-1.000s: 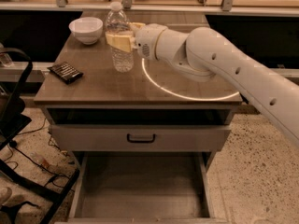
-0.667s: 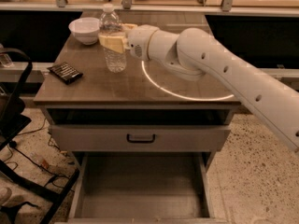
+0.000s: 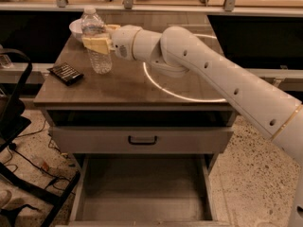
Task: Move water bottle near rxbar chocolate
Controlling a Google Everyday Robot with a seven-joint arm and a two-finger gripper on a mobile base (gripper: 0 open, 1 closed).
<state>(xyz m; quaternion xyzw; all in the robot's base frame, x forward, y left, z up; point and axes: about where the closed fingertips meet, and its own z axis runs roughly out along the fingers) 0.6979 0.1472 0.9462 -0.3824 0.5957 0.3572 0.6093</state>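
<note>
gripper clamped on water bottle | over table | rxbar chocolate nr, not touching

water bottle: clear ribbed plastic is seen, with a white cap and a pale label band.
gripper: pale yellow fingers are closed around the water bottle, above the bench's left side.
arm: a white shell is dotted with small dark holes; a tan band is seen at the right edge.
rxbar chocolate: a black wrapper is lined with pale print.
bowl: white.
bench: a grey-brown wood-grain top is marked by a bright white ring.
drawer front: grey, fitted with a dark handle.
floor: a pale surface is speckled with dark flecks.
</note>
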